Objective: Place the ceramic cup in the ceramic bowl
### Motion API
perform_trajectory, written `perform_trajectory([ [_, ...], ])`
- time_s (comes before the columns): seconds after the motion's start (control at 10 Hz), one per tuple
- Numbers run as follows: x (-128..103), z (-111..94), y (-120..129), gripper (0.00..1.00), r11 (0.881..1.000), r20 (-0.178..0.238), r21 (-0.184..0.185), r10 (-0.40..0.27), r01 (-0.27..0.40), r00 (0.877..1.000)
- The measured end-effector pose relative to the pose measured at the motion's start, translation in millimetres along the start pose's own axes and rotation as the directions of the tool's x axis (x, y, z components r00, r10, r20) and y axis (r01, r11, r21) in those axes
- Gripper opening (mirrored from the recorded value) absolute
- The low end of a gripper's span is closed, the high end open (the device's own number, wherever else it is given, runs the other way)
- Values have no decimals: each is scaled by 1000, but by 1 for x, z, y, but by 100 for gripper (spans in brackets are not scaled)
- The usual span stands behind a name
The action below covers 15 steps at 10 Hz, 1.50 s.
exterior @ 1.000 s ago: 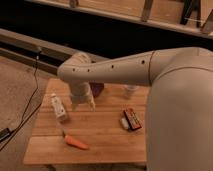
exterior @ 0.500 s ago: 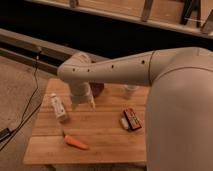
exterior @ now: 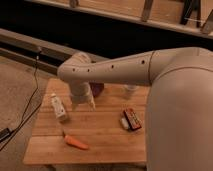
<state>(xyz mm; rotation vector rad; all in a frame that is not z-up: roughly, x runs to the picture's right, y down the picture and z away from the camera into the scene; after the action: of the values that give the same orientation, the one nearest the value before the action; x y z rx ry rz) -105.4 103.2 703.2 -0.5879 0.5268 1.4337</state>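
Gripper over the back-left part of the wooden table, pointing down from a thick pale arm reaching in from the right of view. Fingers spread apart, nothing pinched between them, tips over the boards; cannot tell how high, or whether touching the wood. Ceramic bowl right behind the gripper toward the far table edge, dark brown-purple, partly hidden by the wrist, only its right side showing. Ceramic cup upright on the table near the far edge, to the right of the bowl and apart from it, pale white and short; not in the bowl, well clear of the gripper. White labelled bottle just left of the gripper, tilted or lying with cap toward the far side; cannot tell which. Carrot flat on the near-left boards, orange. Small dark snack packet with red and white markings at mid-right of the table, close to the robot's bulky pale body filling the right of view. Dark cable trailing over carpeted floor left of the table. Long pale rail behind the table, along the floor
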Motion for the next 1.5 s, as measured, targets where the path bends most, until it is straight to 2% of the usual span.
perform_trajectory([
  [0.4,-12,0,-41,65,1000,10,30,-9,9,1000],
  [0.7,-32,-19,-96,65,998,21,50,-36,34,999],
  [1.1,-71,-50,-191,65,992,34,72,-108,105,994],
  [1.3,-90,-51,-232,65,988,27,76,-136,134,990],
  [1.5,-111,-46,-252,65,985,31,64,-163,161,986],
])
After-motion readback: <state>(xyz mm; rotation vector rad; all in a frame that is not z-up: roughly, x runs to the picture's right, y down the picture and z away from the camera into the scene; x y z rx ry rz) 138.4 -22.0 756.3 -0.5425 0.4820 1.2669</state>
